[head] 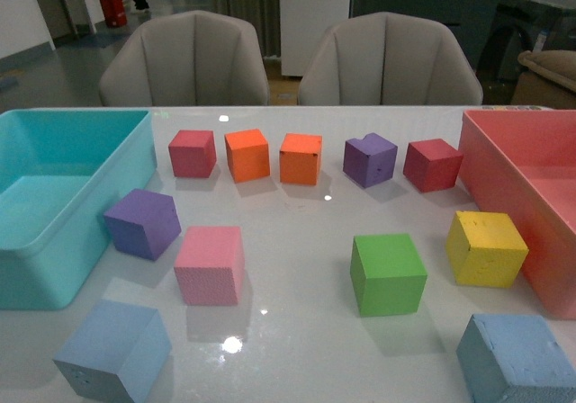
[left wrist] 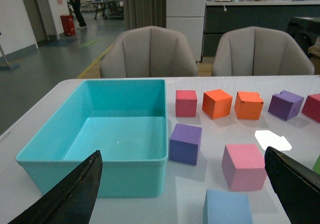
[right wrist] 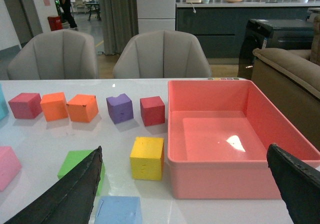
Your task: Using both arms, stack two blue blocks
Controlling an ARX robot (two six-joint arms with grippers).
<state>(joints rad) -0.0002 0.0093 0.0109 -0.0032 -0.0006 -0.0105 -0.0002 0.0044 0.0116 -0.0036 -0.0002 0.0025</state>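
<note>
- Front view: neither arm shows. The left blue block (head: 112, 351) sits at the near left corner of the white table (head: 297, 214), close in front of the turquoise bin (head: 135, 165).
- The right blue block (head: 515, 358) sits at the near right corner, cut by the frame edge, just before the pink bin (head: 504, 178). The two are well apart and both rest flat on the table.
- Between them, farther back, stand a purple cube (head: 142, 223), a pink cube (head: 209, 264), a green cube (head: 388, 274) and a yellow cube (head: 486, 248).
- Left wrist view: the left gripper (left wrist: 182, 154) has its jaws spread wide and holds nothing. A blue cube, probably the left blue block, lies between its black fingers (left wrist: 70, 194), touching neither and partly cut off by the frame.
- Right wrist view: the right gripper (right wrist: 184, 148) is likewise spread wide and empty. The blue cube here lies nearer one finger (right wrist: 70, 194), beside the green and yellow cubes, not gripped.
</note>
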